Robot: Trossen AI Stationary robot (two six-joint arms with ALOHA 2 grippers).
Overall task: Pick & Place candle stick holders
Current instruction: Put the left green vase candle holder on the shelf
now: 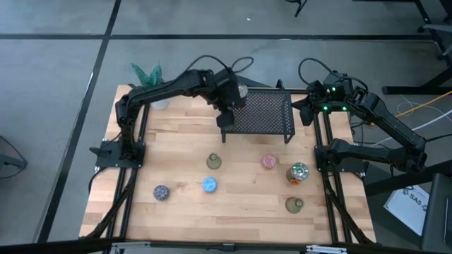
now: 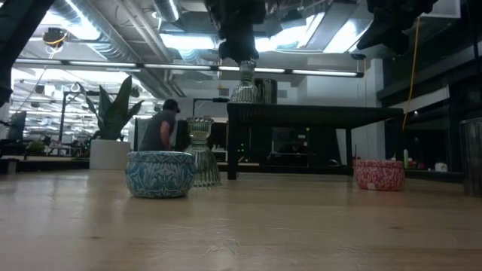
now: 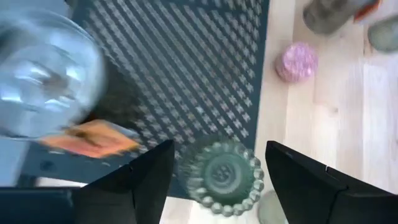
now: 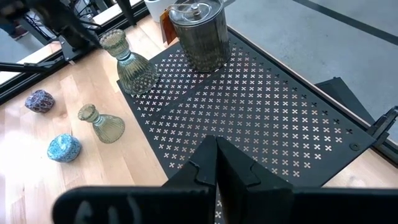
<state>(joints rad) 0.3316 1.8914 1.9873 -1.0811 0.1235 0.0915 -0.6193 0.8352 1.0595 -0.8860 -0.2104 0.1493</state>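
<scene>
An olive-green glass holder [image 4: 127, 62] stands upright on its base on the black mesh rack [image 1: 272, 116], at the rack's left near corner. My left gripper [image 3: 221, 180] is open right above it, one finger on either side of its top [image 2: 245, 72]. A silvery holder with an orange accent [image 4: 199, 37] stands on the rack's far left part. On the table stand a second olive holder [image 1: 213, 161], a pink one [image 1: 268, 161], a blue one [image 1: 210, 185], a purple-speckled one [image 1: 161, 192], a silvery one [image 1: 298, 172] and a third olive one [image 1: 294, 205]. My right gripper [image 4: 216, 158] is shut and empty over the rack's right end.
A white pot with a green plant [image 1: 148, 74] stands at the table's far left corner. The rack takes up the far middle of the table. In the low view a person [image 2: 160, 128] shows in the room behind. Bare wood lies at the table's near left.
</scene>
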